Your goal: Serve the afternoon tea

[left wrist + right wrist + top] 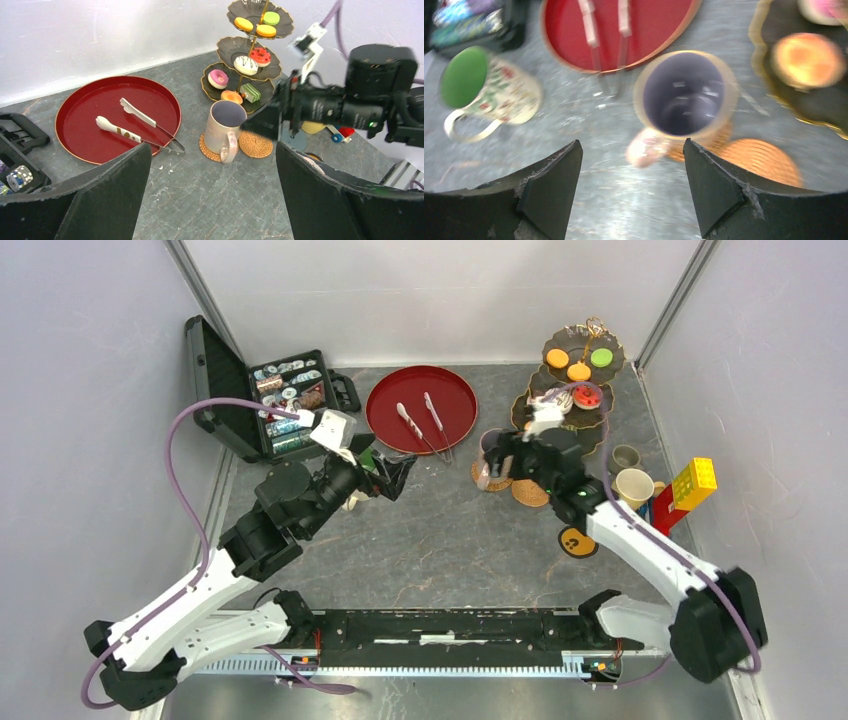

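Note:
The dark three-tier stand (560, 411) stands at the back right and carries small toy cakes (245, 65) on every tier. A beige mug (684, 95) sits upright on a woven coaster (208, 150) in front of the stand. My right gripper (630, 150) hovers just above and near the mug, open, with nothing between its fingers. The mug's handle points toward it. The green-lined mug (474, 85) stands to the left on the table. My left gripper (212, 150) is open and empty, facing the beige mug from the left. A yellow mug (633, 487) and a small grey mug (625, 456) wait at the right.
A round red tray (385, 425) with a pair of tongs (412, 423) lies at the back centre. An open black case (285, 400) of small items sits at the back left. A second woven coaster (255, 144), a dark coaster (577, 541) and toy blocks (693, 483) lie to the right.

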Controlling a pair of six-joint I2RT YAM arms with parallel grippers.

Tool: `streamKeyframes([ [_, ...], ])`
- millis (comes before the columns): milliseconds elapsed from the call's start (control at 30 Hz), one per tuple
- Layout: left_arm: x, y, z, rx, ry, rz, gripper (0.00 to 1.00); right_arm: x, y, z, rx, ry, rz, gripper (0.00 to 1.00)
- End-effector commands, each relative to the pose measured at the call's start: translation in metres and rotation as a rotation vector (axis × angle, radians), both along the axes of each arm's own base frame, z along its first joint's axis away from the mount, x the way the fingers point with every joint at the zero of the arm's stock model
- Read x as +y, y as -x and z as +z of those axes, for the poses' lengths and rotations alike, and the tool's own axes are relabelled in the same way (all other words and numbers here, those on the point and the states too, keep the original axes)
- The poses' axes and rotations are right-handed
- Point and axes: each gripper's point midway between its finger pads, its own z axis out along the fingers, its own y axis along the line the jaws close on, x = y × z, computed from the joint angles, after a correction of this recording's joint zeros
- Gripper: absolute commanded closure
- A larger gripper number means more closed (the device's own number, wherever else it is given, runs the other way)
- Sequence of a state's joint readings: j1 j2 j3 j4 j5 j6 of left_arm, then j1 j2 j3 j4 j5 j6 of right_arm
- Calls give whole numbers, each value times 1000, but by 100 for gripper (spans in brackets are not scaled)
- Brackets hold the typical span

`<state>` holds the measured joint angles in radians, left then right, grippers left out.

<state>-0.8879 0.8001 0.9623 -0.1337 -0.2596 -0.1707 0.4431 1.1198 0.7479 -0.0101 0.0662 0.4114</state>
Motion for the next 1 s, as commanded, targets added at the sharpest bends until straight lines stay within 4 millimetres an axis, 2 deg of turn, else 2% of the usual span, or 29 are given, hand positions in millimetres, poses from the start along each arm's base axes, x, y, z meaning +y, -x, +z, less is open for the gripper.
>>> streamKeyframes([
  [0,17,-1,18,-28,61,71,0,88,-3,37,-49,-107,205,18],
  [133,34,-4,21,-51,70,143,0,148,-13,39,28,-272,193,9],
  [200,40,-5,21,-61,74,171,0,171,-21,36,61,-263,174,2],
  [233,43,-5,22,-65,78,183,0,181,-25,31,94,-244,153,2],
  [367,48,-6,21,-66,88,208,0,214,-27,-11,277,-259,118,2],
  [600,48,-6,21,-66,94,205,0,261,-37,-34,286,-244,122,2],
  [767,44,-5,20,-62,95,192,0,282,-41,-47,297,-236,140,2],
  [967,39,-4,19,-54,94,170,0,282,-46,-68,283,-120,77,7],
])
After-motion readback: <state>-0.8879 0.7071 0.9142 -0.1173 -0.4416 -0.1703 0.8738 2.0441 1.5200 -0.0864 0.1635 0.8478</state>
